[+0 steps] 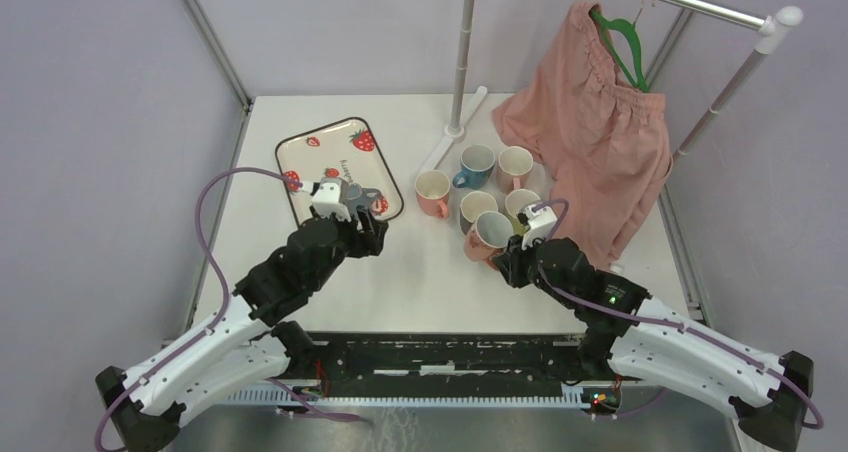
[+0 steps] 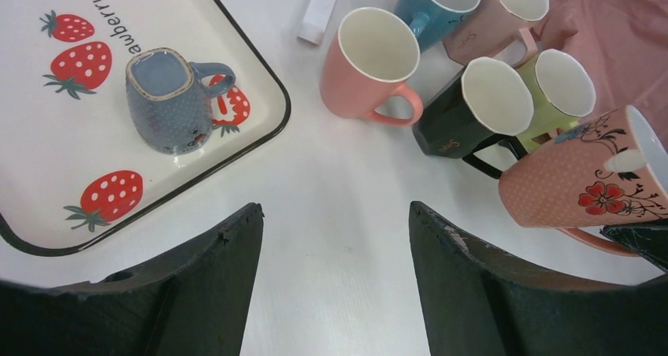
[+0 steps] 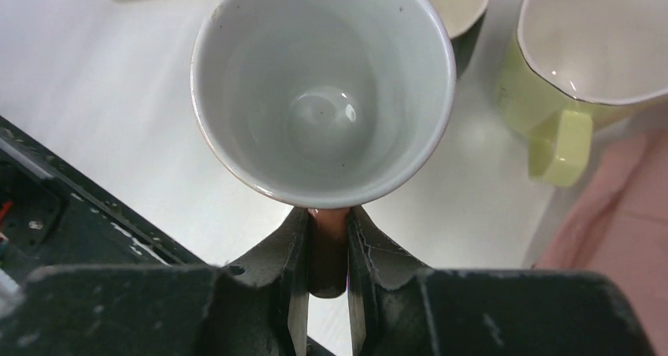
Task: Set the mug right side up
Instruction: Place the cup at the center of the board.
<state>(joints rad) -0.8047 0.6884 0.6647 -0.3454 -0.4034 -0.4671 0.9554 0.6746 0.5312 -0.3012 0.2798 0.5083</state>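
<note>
- Handle of the pink floral mug (image 2: 583, 187) is what your right gripper (image 3: 327, 231) is clamped on, and the strap sits squarely between the two fingers. That hold leaves the body free to swing without the fingers blocking the rim.
- You have that mug tilted, not upright. From the left wrist view it lies over with its mouth pointing up and away, close to the black mug (image 2: 449, 127). I cannot tell whether its lower side touches the table (image 2: 339, 175).
- This looks to me like the mug being turned, somewhere in the middle of the rotation. It needs more tilt before the base can sit flat.
- The right wrist view looks straight into the open mouth, with the green mug (image 3: 558, 147) just beside it. Watch that gap as you rotate, since the cluster of upright mugs is tight there.
- Your left gripper (image 2: 335, 210) hangs over bare table with its jaws spread wide and nothing between them. It is well clear of the other arm, which makes sense.
- Note the grey-blue mug (image 2: 165, 104) on the strawberry tray (image 2: 31, 135). It appears to stand base-up, and your open left hand faces it, so it may be the next one to turn.
</note>
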